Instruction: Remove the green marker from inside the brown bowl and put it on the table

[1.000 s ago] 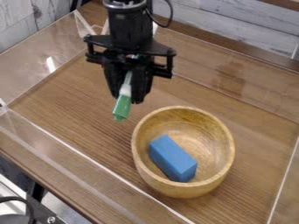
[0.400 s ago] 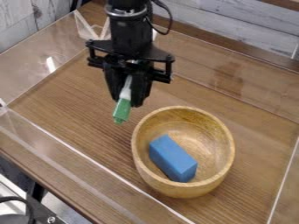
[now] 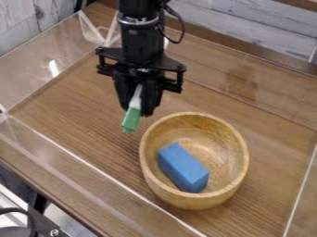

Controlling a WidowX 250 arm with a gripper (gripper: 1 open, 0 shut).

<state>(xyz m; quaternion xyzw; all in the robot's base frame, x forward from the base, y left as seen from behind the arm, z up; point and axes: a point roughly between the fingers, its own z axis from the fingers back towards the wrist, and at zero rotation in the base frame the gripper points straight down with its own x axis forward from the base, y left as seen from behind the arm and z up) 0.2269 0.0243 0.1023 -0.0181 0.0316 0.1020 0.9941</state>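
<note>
My gripper point(image 3: 139, 97) hangs from the black arm, pointing straight down, and is shut on the green marker point(image 3: 130, 115). The marker dangles tilted, white section up between the fingers, green end low and just above the table point(image 3: 74, 111), to the left of the brown bowl point(image 3: 231, 139). The bowl sits at the right of centre, and the marker is outside it, close to its upper left rim.
A blue rectangular block point(image 3: 183, 167) lies inside the bowl. Low clear acrylic walls point(image 3: 74, 157) border the tabletop on the near and left sides. Bare wood stretches left of and behind the bowl.
The gripper with the marker has sunk slightly toward the table and edged a little to the right. The bowl and block have not moved.
</note>
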